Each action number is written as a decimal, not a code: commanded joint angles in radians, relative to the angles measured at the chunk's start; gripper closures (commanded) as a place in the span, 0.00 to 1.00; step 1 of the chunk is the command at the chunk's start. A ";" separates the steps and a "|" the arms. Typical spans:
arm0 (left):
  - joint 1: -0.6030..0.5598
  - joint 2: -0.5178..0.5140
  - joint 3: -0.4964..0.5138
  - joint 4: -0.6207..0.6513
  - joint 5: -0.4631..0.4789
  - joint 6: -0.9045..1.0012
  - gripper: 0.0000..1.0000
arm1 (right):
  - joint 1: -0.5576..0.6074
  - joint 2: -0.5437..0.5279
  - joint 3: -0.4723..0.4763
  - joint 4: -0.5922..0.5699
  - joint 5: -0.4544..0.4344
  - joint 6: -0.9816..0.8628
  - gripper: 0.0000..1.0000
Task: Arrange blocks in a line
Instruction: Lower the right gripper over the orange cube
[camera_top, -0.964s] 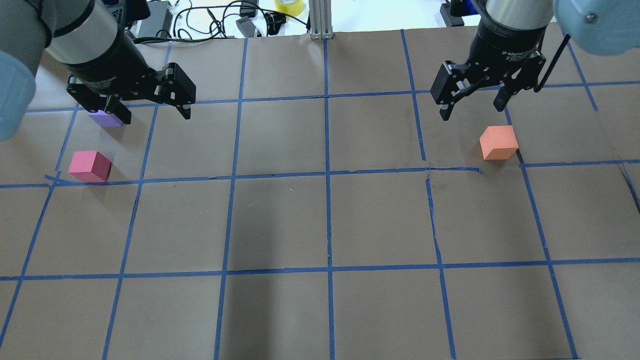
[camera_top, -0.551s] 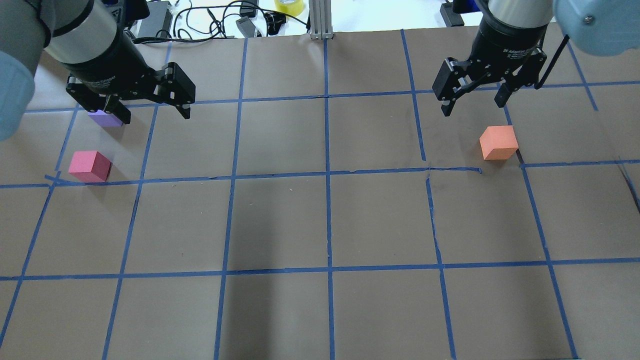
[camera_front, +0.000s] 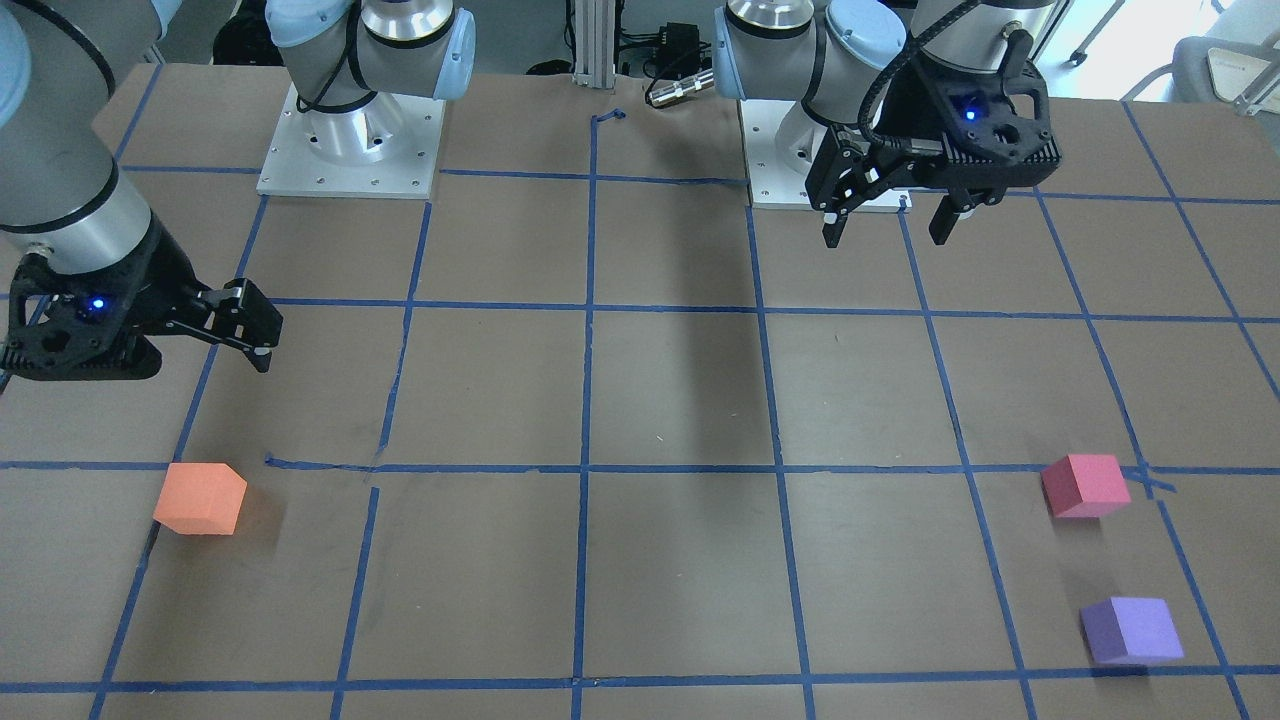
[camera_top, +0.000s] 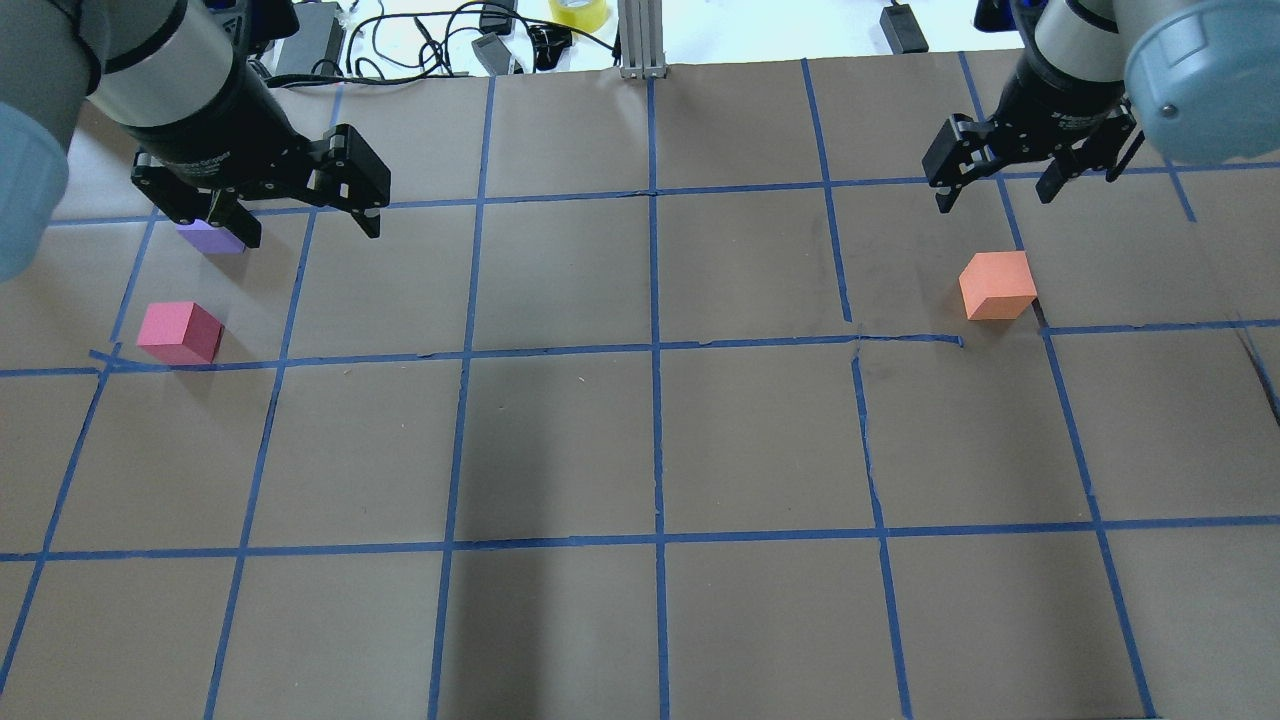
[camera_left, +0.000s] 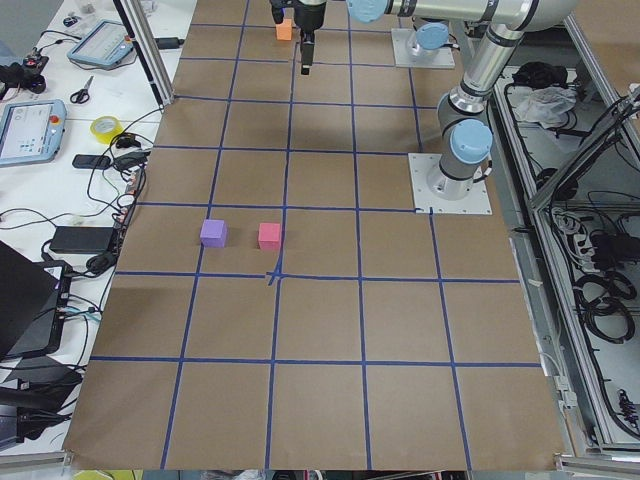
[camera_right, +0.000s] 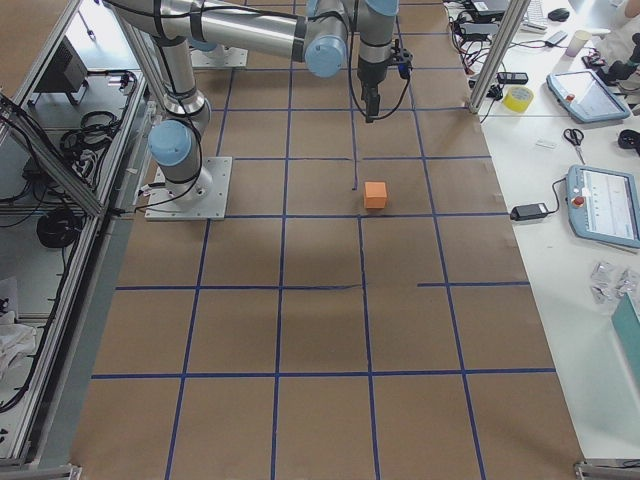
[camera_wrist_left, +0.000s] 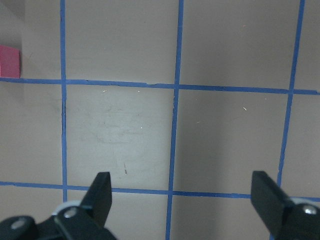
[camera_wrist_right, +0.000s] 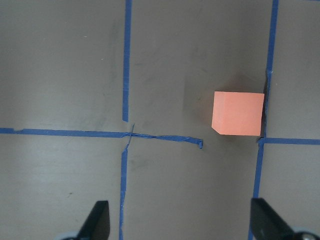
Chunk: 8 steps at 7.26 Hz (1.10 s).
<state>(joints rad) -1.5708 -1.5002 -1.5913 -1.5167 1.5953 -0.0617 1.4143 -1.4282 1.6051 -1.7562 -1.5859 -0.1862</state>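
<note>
The orange block (camera_top: 997, 285) rests on the right half of the table, just short of a blue tape line, and also shows in the right wrist view (camera_wrist_right: 238, 113). My right gripper (camera_top: 993, 200) hangs open and empty above the table, near the orange block. On the left side sit the pinkish-red block (camera_top: 180, 333) and the purple block (camera_top: 210, 237), a small gap apart; both show fully in the front view (camera_front: 1085, 485), (camera_front: 1132, 630). My left gripper (camera_top: 308, 230) is open and empty, raised beside them; one finger overlaps the purple block from overhead.
Blue tape lines (camera_top: 655, 350) split the brown paper table into a grid. Cables, a yellow tape roll (camera_top: 578, 12) and an aluminium post (camera_top: 640, 40) sit at the far edge. Both arm bases (camera_front: 350, 150) stand on the robot's side.
My right gripper has moved right and toward the far edge, closer to the orange block, still open. The left arm and all three blocks have stayed put.
</note>
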 joint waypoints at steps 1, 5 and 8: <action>0.000 0.000 0.001 0.000 0.000 0.000 0.00 | -0.088 0.082 0.022 -0.008 -0.008 -0.006 0.00; 0.002 0.002 0.002 0.000 0.002 0.000 0.00 | -0.126 0.198 0.078 -0.177 -0.006 -0.045 0.00; 0.002 0.002 0.002 0.000 0.002 0.000 0.00 | -0.172 0.291 0.082 -0.334 0.003 -0.154 0.00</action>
<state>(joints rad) -1.5693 -1.4988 -1.5892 -1.5171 1.5968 -0.0614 1.2623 -1.1718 1.6852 -2.0360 -1.5867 -0.2965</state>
